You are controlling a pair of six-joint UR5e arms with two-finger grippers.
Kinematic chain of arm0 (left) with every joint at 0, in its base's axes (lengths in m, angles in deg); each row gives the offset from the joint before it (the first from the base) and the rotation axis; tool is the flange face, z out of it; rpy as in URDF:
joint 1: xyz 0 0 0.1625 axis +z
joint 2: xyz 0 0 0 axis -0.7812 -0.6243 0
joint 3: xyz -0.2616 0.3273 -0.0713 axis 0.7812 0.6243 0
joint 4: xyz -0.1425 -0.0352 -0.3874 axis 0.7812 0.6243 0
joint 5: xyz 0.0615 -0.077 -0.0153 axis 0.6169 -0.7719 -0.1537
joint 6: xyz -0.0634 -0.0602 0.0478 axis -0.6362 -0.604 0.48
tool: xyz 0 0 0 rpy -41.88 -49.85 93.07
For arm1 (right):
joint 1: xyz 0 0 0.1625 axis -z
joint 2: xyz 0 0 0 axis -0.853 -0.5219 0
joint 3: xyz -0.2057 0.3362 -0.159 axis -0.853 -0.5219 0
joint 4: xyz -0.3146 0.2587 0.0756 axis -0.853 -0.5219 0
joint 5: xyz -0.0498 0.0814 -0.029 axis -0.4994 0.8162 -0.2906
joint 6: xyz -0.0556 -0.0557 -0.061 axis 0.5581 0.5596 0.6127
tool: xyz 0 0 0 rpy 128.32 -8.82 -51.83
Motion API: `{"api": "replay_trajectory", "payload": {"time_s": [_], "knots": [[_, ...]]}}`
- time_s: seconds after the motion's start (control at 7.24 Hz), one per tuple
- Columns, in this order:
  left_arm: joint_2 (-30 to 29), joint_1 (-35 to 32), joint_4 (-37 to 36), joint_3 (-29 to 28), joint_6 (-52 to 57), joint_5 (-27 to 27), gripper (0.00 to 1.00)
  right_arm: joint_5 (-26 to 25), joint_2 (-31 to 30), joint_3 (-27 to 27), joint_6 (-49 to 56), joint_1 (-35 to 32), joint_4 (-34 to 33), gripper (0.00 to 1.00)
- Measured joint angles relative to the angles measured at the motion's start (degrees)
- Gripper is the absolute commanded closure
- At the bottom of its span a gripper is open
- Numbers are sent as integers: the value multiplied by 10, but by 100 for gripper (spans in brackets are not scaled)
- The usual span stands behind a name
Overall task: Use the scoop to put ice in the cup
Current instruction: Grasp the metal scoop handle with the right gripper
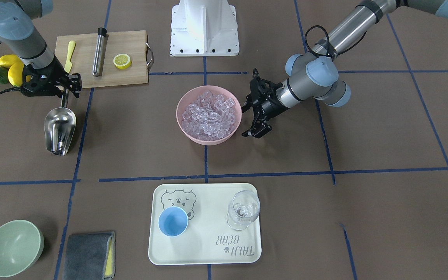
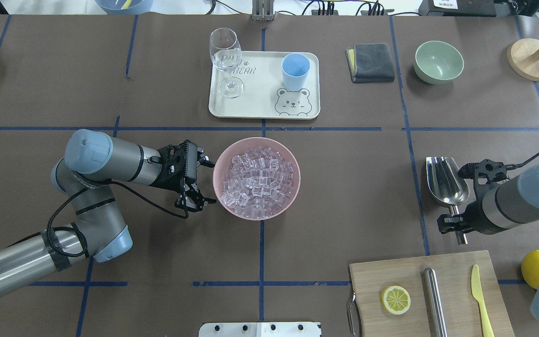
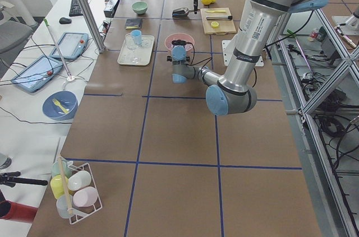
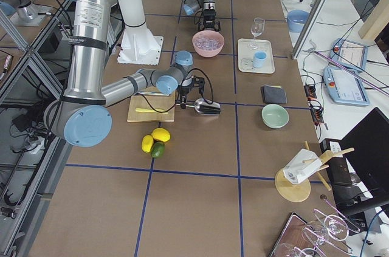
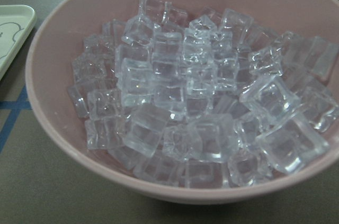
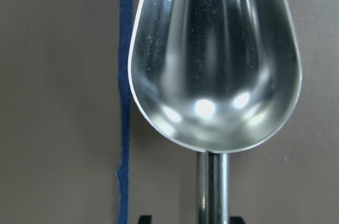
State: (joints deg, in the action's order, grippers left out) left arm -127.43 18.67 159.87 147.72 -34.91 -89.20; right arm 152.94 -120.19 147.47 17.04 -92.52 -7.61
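R gripper [image 2: 457, 223]: pointing down over scoop's rod handle, fingers sitting either side of it; can't tell if it's clamping or only around it.
Scoop [image 1: 60, 130]: lying on the brown table [image 1: 383, 128] w/ blade empty, open end pointing away from robot, just beside a blue tape line.
L gripper [image 2: 209, 183]: fingers spreading wide, gripping nothing, facing pink bowl's [image 2: 294, 161] side, just beside the rim.
Ice [image 2: 256, 182]: sitting heaped in pink bowl, mid-table.
Cup [image 2: 295, 70]: standing upright & empty on cream tray [image 2: 260, 105], beyond bowl from robot, sharing tray w/ wine glass [image 2: 226, 56].
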Motion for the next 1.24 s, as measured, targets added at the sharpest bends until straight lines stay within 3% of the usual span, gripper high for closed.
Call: {"api": "replay_trajectory", "payload": {"time_s": [0.28,1.24], "knots": [[0,0,0,1,0,0,0,0,5,-5,2,-2,-2,61],[0,0,1,1,-1,0,0,0,-7,-3,7,-5,-5,60]]}}
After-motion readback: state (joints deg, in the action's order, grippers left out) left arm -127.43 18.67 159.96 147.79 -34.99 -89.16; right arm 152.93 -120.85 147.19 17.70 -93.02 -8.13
